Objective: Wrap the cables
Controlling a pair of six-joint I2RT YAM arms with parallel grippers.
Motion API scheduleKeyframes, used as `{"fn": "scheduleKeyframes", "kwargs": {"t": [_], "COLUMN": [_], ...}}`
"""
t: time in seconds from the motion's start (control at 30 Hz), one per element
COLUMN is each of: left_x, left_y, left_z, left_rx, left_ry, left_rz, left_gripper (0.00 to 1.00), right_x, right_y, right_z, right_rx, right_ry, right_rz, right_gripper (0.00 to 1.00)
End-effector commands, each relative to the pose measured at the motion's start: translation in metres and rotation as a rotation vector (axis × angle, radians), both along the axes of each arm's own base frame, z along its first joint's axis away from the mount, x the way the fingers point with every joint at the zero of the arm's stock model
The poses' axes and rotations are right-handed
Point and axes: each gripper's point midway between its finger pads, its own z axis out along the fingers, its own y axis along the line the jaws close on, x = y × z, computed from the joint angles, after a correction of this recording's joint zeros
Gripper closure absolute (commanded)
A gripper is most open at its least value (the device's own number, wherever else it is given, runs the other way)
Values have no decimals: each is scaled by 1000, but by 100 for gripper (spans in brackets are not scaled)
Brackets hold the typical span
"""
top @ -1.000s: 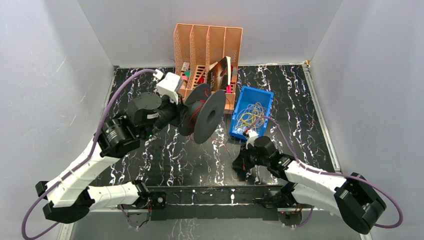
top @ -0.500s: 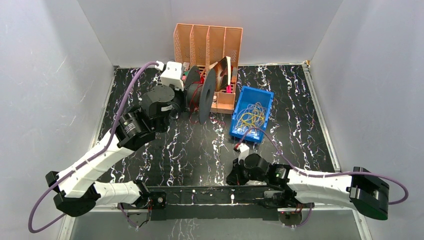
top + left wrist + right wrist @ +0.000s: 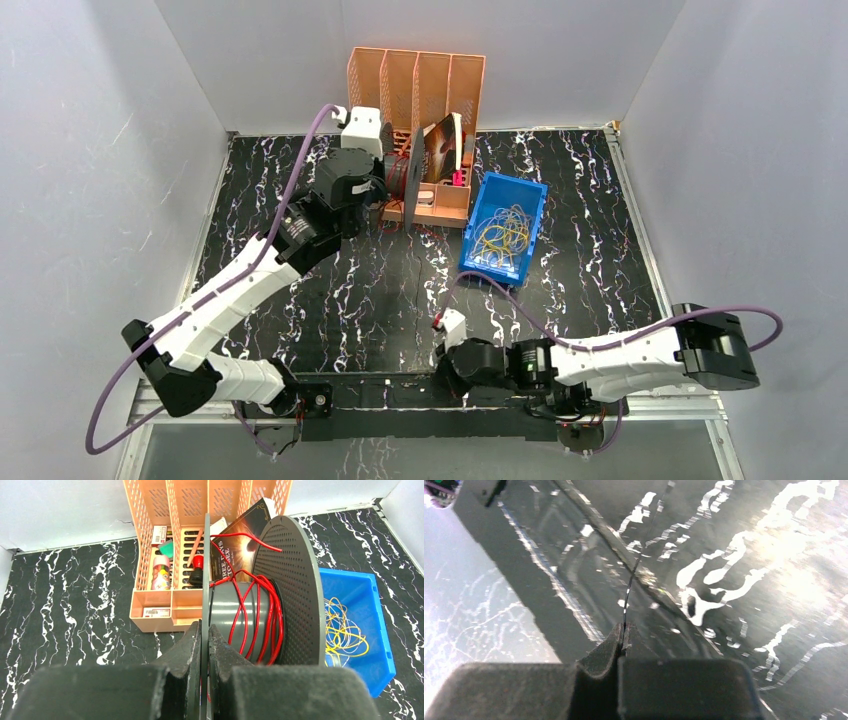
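Two grippers: both closed on something; left one far, right one near.
Left gripper (image 3: 205, 630): fingers clamped on the thin left disc of the grey spool (image 3: 295, 575).
Spool: held on edge at the far side, just in front of the orange rack (image 3: 415, 75).
Red cable (image 3: 260, 615): wound in loose turns round the spool's core, one end sticking up free.
Right gripper (image 3: 623, 632): fingers together, pinching a thin black cable (image 3: 629, 587), low over the table (image 3: 330, 290) by the middle of its near edge.
Black cable's far end: cannot tell.
Yellow and white cables (image 3: 500, 235): tangled in the blue bin (image 3: 525, 190), right of the spool.
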Motion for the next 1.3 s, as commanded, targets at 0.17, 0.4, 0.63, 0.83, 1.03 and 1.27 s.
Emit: {"fn": "scheduleKeyframes", "kwargs": {"t": [0.17,0.4,0.63,0.83,1.03,1.27], "left_x": [17,21,18,6,-8,-25], "left_y": [-11,-11,-8,4,14,9], "left_z": [19,-22,-72,-107,-135,-161], "left_rx": [-64,8,57,99,114,127], "left_ry": [-86,-32,53,120,176,238], "left_rz": [10,20,34,48,43,-49], "left_gripper": [100,100,100,100,100,100], "right_x": [-32,-43,-39,-18,10,56], "right_y": [57,62,60,58,38,15], "right_z": [56,112,179,240,295,325], "right_rx": [60,108,135,146,155,131], "right_ry": [-118,-229,-372,-522,-645,-744], "right_rz": [79,75,55,21,-54,-156], "right_gripper": [100,100,100,100,100,100]}}
